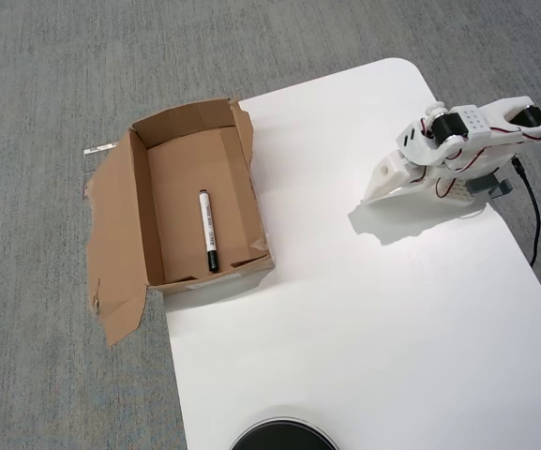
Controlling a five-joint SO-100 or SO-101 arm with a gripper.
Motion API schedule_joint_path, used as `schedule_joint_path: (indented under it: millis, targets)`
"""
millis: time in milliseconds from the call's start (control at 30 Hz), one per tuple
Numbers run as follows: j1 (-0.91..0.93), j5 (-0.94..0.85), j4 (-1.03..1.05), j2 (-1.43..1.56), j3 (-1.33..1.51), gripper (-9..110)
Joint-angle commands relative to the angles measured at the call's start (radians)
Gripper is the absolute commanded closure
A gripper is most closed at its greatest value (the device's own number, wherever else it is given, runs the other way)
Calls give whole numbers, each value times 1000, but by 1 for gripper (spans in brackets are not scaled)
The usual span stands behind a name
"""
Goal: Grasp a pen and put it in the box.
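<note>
Pen (208,232) inside box (139,211), overhead view; arm folded at table's far right.

I see the pen lying flat on the box floor, roughly lengthwise, black cap toward the box's near short wall, white barrel w/ dark print pointing to the far wall. Box sits almost wholly on the white table (345,319), torn flap spread to its left over grey carpet. Gripper (375,194) is well right of the box, tucked down by the arm base, holding nothing; jaws look closed together, tips near the tabletop. Round black object (282,437) at bottom edge, well below the box.
</note>
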Motion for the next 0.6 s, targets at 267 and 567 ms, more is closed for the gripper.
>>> schedule_joint_path:
  millis: [267, 567]
  targets:
    - [-5, 5, 32, 61, 27, 101]
    - [2, 5, 31, 60, 27, 101]
